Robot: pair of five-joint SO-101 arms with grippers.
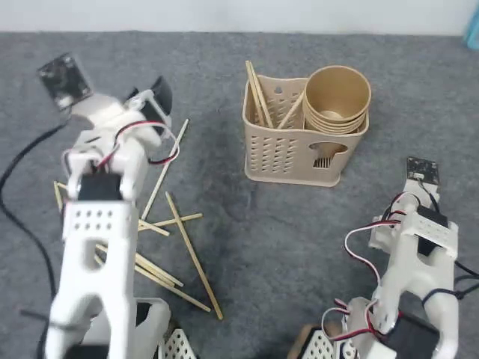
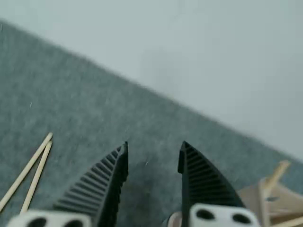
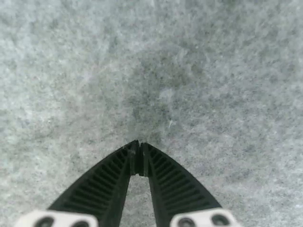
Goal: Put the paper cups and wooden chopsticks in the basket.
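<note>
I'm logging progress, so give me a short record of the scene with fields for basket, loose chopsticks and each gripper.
basket: holds stacked paper cups in one compartment, a few chopsticks in another
loose chopsticks: scattered on the carpet beside the left arm
left gripper: open, empty
right gripper: shut, empty, over bare carpet

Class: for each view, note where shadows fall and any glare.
High view: soft, even light, no glare; the basket casts a faint shadow on the carpet. Left wrist view: no hard shadow near the open left gripper. Right wrist view: a dim patch on the carpet beyond the shut right gripper.
</note>
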